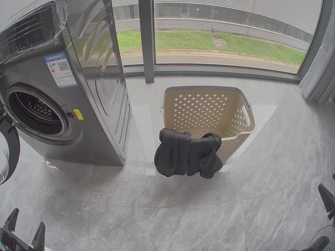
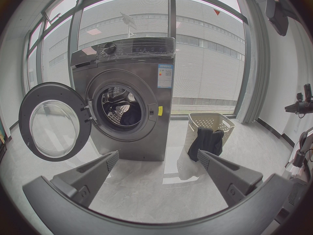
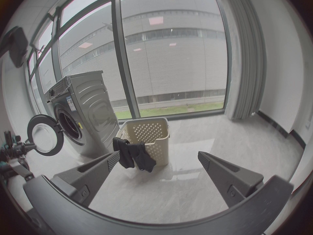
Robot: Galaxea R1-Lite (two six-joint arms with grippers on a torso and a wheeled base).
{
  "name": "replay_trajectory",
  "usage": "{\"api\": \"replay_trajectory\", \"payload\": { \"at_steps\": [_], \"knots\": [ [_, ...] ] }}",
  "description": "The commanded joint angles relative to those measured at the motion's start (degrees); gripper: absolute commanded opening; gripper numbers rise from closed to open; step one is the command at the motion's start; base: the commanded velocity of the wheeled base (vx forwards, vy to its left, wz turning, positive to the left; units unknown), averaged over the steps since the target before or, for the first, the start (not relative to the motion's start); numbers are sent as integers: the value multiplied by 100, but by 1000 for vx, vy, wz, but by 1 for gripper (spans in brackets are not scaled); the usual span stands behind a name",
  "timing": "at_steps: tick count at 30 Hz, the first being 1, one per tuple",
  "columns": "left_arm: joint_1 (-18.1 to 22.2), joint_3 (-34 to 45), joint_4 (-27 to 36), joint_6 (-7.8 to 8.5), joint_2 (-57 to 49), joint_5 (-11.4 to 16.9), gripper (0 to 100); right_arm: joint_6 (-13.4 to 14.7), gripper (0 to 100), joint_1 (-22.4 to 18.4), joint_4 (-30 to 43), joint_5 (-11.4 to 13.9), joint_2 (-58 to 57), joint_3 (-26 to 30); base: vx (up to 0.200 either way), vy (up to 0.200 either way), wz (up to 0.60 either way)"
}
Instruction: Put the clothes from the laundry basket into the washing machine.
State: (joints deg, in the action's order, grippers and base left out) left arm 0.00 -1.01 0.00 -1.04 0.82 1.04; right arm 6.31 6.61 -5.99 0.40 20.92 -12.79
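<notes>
Head view of a pale tiled floor (image 1: 174, 210) beside a tall window (image 1: 226, 25). The left gripper (image 1: 27, 223) sits low, its two fingers spread apart with nothing between them. The right gripper (image 3: 157, 155) is equally wide open and empty, which suits a grasp that has not yet begun.

Ahead of both grippers, roughly between them and well apart from either, stands the cream laundry basket (image 1: 206, 88). The dark clothes (image 1: 186, 154) are draped over the rim nearest the grippers, half inside and half hanging down the outer wall. Lying that way, they could probably be pinched from the front without reaching deep into the basket.

The washing machine (image 1: 94, 88) stands ahead of the left gripper, just beside the basket. Its round door (image 2: 53, 121) is swung fully aside, so the drum opening (image 1: 38, 114) is unobstructed for loading. The left wrist view shows a dark shape inside the drum, possibly a garment, though this is hard to tell.
</notes>
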Motion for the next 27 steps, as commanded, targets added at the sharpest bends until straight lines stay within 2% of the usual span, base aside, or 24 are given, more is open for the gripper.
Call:
{"api": "replay_trajectory", "payload": {
  "at_steps": [1,2,3,5,12,15,18,21,27],
  "knots": [
    [0,101,0,-11,-82,-7,100,687,100,877,-658,136,2716,-505,0,0,0],
    [0,101,0,-11,-82,-7,100,687,100,877,-658,136,2716,-505,0,0,0],
    [0,101,0,25,-82,-7,100,810,100,1150,-896,127,3401,-576,0,0,0],
    [9,101,0,25,-82,2,100,942,100,1308,-1247,127,4087,-593,0,0,0],
    [0,101,0,-19,-82,-7,100,977,100,1712,-2442,56,5722,-576,0,0,0],
    [0,101,-9,-55,-82,-16,100,977,100,1906,-2803,21,6302,-593,200,0,0],
    [0,101,-9,-63,-82,-7,100,968,100,1941,-3137,-40,6803,-646,200,0,0],
    [0,101,-9,-63,-82,-7,100,986,100,1941,-3427,-295,7330,-795,200,0,0],
    [0,101,-9,-63,-82,-7,100,968,100,1958,-4042,-392,8226,-1138,0,0,0]
  ]
}}
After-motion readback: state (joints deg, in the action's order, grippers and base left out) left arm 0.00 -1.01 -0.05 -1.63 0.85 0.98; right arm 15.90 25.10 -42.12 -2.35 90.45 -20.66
